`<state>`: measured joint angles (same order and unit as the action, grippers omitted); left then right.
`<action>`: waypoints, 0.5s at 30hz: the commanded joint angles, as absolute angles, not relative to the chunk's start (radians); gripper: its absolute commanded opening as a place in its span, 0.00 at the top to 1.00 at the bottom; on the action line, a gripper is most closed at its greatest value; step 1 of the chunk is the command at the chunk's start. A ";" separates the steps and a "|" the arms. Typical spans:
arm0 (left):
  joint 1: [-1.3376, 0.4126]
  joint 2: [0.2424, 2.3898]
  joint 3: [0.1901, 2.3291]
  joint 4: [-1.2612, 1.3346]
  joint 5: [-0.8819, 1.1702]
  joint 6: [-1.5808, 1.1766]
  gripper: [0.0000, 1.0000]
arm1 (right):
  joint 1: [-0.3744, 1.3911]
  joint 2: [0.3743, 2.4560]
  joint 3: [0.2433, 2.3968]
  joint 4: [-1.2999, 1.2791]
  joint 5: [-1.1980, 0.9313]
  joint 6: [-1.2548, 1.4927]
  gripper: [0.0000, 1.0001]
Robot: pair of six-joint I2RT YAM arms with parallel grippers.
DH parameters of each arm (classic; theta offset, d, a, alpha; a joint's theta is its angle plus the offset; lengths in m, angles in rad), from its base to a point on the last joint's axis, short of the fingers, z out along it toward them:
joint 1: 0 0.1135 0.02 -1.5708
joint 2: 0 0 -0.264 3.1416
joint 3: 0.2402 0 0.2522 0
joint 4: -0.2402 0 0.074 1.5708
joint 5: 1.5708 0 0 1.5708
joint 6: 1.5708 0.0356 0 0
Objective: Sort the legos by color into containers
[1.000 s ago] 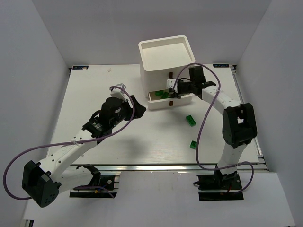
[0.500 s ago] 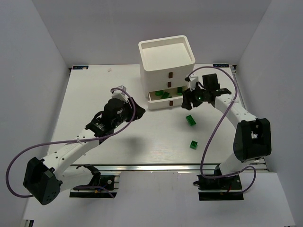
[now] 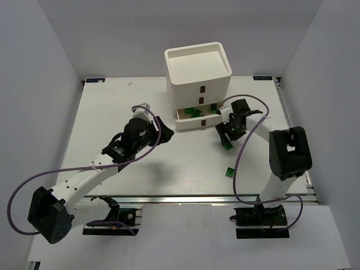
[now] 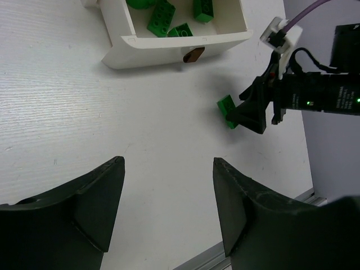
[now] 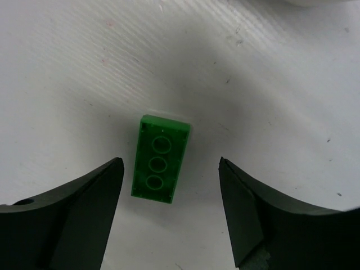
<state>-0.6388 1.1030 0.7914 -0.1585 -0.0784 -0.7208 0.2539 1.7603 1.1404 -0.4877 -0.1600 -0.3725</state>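
I see the white drawer unit (image 3: 198, 84) standing at the back of the counter (image 3: 107, 112), with a shallow tray (image 3: 197, 59) on top that shows only white from above. The two upper drawers sit flush with the front, each with a small brown handle. The bottom drawer (image 4: 174, 40) is pulled out, and inside it lie green legos (image 4: 162, 16). I count at least three, though the edge of the left wrist view cuts off the rest.

In front of the open drawer and to its right, a green brick (image 5: 160, 158) lies flat on the counter. The right gripper (image 5: 169, 169) hangs directly over it with the fingers spread wide. The brick sits in the gap between them, nearer the left finger and touching neither. A second, smaller green brick (image 3: 230, 171) lies nearer the arm bases, well apart from both grippers.

The left gripper (image 4: 169, 185) hovers left of the drawer front, fingers parted and grasping nothing.
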 commanded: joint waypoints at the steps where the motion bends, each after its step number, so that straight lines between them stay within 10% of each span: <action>1: -0.637 1.065 0.784 -0.167 -0.089 -0.729 0.26 | 0.271 1.769 1.114 -0.457 -0.109 -0.394 0.28; 15: -0.637 1.101 0.824 -0.183 -0.061 -0.707 0.28 | 0.315 1.685 0.974 -0.357 -0.070 -0.472 0.86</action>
